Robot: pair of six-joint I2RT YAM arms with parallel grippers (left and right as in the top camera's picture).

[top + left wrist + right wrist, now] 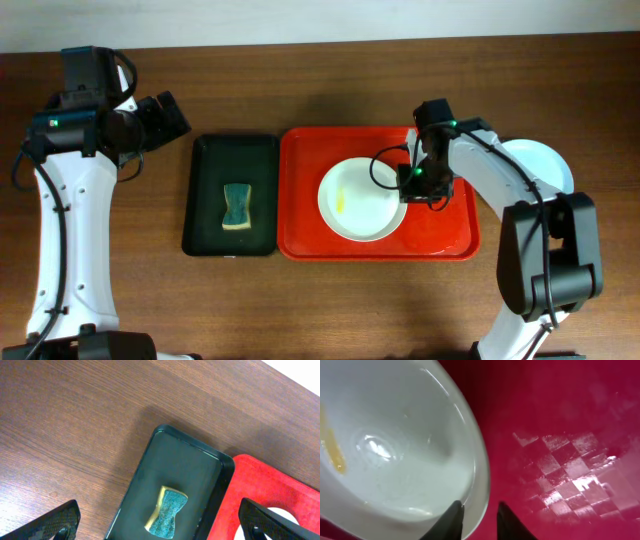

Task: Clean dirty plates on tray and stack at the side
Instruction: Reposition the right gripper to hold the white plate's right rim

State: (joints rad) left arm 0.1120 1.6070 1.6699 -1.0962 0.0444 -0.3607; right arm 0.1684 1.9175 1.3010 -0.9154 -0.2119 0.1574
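Right gripper [480, 510] stands narrow astride the right rim of the smeared white plate [360, 205], which lies mid red tray [300, 235] (outer finger seemingly not yet touching); it should seat deeper and close squarely before lifting, lest the shallow rim slip.

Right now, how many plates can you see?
2: one yellow-smeared plate on the red tray; one pale plate on the table right of it, partly under the right arm, possibly a stack.
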